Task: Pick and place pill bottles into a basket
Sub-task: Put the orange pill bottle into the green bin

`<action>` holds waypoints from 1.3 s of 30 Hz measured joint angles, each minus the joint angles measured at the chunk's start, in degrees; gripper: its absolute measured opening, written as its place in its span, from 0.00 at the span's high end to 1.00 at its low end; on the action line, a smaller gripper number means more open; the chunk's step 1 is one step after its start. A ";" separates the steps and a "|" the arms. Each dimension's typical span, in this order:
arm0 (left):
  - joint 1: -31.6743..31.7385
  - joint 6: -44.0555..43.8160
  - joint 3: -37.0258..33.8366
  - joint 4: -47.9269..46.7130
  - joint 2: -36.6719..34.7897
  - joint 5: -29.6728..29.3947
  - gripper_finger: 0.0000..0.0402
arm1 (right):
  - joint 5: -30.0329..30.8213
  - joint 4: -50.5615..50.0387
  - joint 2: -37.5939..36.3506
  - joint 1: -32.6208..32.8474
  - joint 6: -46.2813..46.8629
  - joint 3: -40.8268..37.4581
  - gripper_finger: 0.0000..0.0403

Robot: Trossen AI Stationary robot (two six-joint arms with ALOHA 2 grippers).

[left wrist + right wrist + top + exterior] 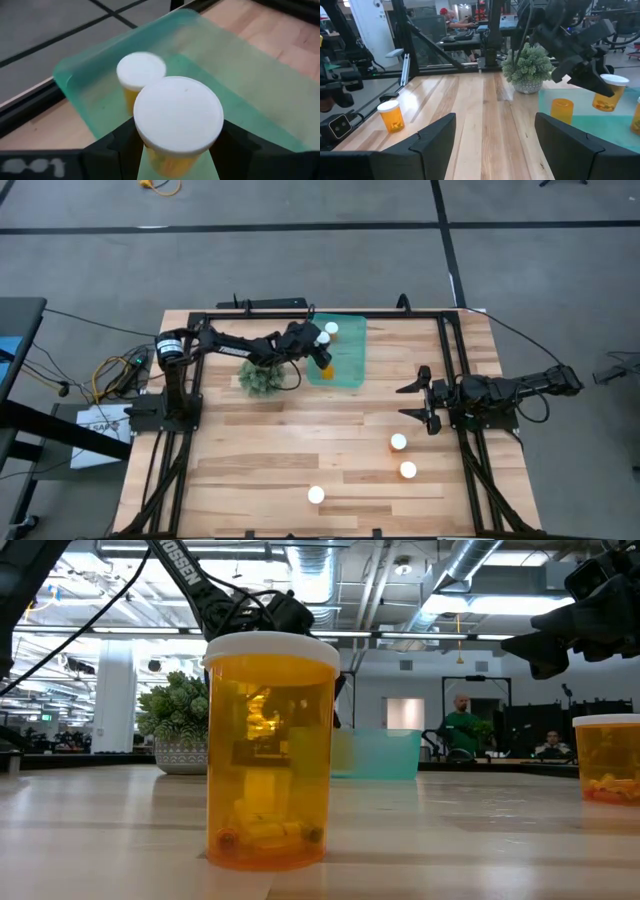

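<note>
Pill bottles lie scattered: one held bottle (325, 366) sits clamped between the fingers of the left gripper (322, 358), above the basket (350, 370), its white cap (178, 114) filling the left wrist view with the dark fingers (118, 145) pressed to both sides. Just beyond the pincer, inside the basket, stands a second bottle (331, 329); the wrist view shows its cap (141, 70) close behind the held one, while the right wrist view adds an uncapped-looking orange bottle (562, 111) standing in the teal bin, which the high view shows too. Beside the left arm, on the side away from the basket, sits the green plant (262, 377) in its pot. Legible writing is on the left arm in the low view, white letters reading "OSSEN" (186, 564); a label on the left arm's base is too small to read. The right gripper (424, 402) waits well apart at the table's right side, its fingers (431, 136) spread wide with nothing between them. Near it stand two bottles (398, 442) (408, 470), and a third (316, 495) farther off toward the front edge. The low view alone shows that front bottle (271, 750) large and close, with small yellow pieces at its bottom, and people in the room beyond the table (240, 470).
</note>
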 joint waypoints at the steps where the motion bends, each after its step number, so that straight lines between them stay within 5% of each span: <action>1: 0.15 -0.16 0.00 -0.22 -0.02 -0.12 0.54 | 0.01 0.00 -0.01 0.00 0.00 0.00 0.34; 29: 0.52 -1.28 -0.08 0.35 -0.55 5.20 0.36 | 0.01 -0.02 0.00 0.00 0.00 -0.01 0.34; 34: -1.33 2.55 -0.09 1.38 -6.72 6.82 0.35 | 0.04 -0.02 0.01 0.00 0.02 0.00 0.34; 39: -8.57 9.65 -0.07 -7.16 -17.49 8.39 0.35 | 0.00 -0.02 0.00 0.00 0.00 0.00 0.34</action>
